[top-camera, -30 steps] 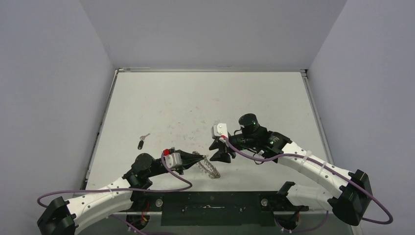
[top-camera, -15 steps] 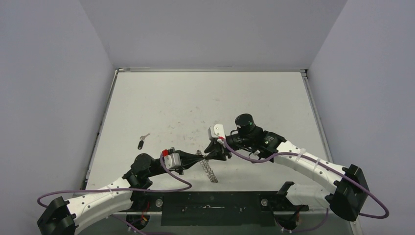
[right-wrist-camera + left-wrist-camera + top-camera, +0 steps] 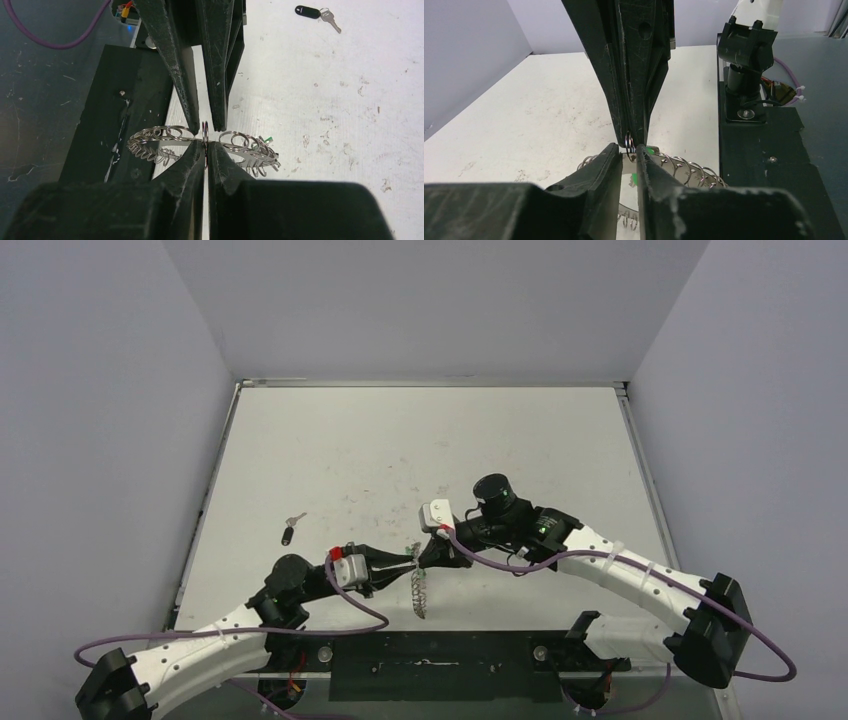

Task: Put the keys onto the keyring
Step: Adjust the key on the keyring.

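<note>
Silver-grey, the keyring hangs pinched from one side: left jaws and right jaws meet tip to tip, only the right clamped on its scalloped rim.

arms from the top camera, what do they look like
The left arm and right arm have white curved links and black joints, each trailing a purple cable. The left tool and right tool are black and tapered, each behind a white block.
</note>
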`<state>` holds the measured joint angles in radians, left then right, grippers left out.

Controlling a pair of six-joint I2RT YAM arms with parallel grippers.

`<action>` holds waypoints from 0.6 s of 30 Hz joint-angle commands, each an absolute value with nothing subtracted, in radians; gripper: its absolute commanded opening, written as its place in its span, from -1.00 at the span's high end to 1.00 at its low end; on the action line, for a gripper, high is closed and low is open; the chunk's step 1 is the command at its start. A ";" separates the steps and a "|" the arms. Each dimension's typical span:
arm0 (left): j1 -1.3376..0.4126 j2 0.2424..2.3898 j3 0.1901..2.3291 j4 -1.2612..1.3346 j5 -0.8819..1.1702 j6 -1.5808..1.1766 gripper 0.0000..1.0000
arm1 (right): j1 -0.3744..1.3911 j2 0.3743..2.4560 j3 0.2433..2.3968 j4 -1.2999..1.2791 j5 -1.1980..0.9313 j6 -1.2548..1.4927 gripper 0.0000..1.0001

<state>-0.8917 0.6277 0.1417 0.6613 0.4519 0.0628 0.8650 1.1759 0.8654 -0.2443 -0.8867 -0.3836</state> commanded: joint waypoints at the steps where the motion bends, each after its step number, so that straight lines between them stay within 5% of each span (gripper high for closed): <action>1: -0.898 0.554 0.215 0.542 0.415 0.104 0.50 | 0.883 1.180 0.983 -0.379 -0.807 -0.402 1.00; 6: -0.898 0.503 0.280 0.326 0.386 0.158 0.23 | 0.913 1.251 1.127 -0.609 -0.701 -0.393 1.00; 18: -0.900 0.575 0.380 0.143 0.388 0.216 0.21 | 0.971 1.411 1.382 -0.896 -0.492 -0.304 1.00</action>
